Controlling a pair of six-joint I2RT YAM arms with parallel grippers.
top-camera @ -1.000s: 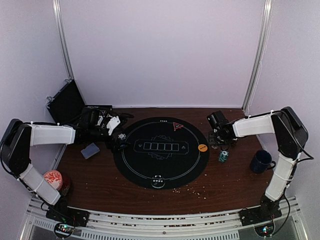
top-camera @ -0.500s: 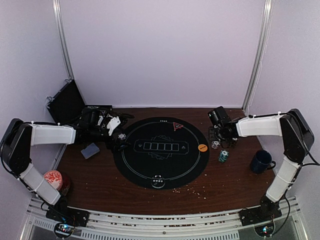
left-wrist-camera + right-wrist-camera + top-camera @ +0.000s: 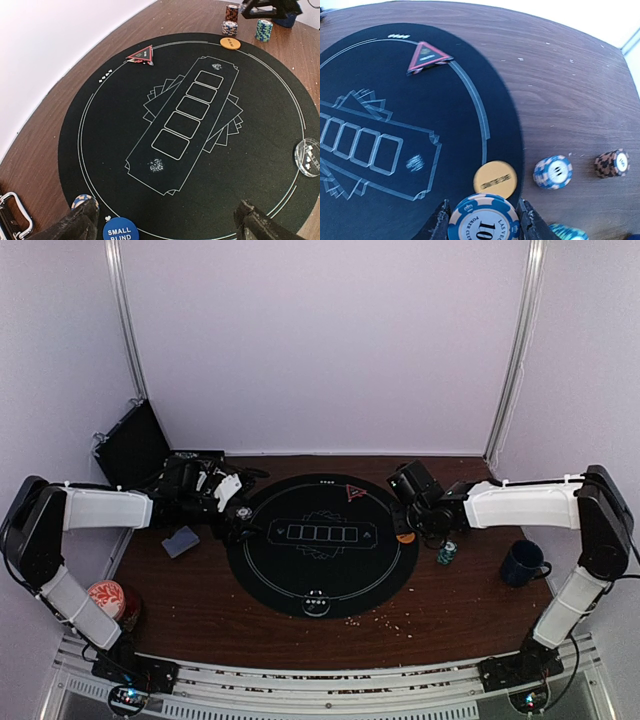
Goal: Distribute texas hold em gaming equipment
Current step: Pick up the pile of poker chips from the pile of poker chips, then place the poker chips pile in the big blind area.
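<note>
Top external view, far left: the cards (image 3: 181, 540) sit in one pile on the table (image 3: 200, 610), just off the mat (image 3: 290, 575). None are dealt yet. The five boxes in the middle of the mat are bare.

The left gripper (image 3: 167, 217) hangs low over the mat's left edge. Its jaws are as wide apart as they go and hold nothing. Close by it are the blue button (image 3: 120, 231) and a lone chip (image 3: 81, 201), both at the mat's rim. I think that seat has been started.

In the middle, the triangle (image 3: 141, 54) lies on the far rim of the mat. The clear button (image 3: 307, 157) lies on the near rim. The orange button (image 3: 495, 179) lies on the right rim.

The right gripper (image 3: 483, 212) is over that right edge, near the orange button. Its jaws are partly closed and pinch one chip (image 3: 481, 225) between them, so this chip is up in the gripper, not set down.

Further right, the blue stack (image 3: 553, 171), the brown stack (image 3: 612, 163) and the teal stack (image 3: 567, 232) stand close together on the table, off the mat. The mug (image 3: 522, 563) is well apart from them.

My guess is that the buttons and the triangle are placed. Most chips and all the cards are left to hand out.
</note>
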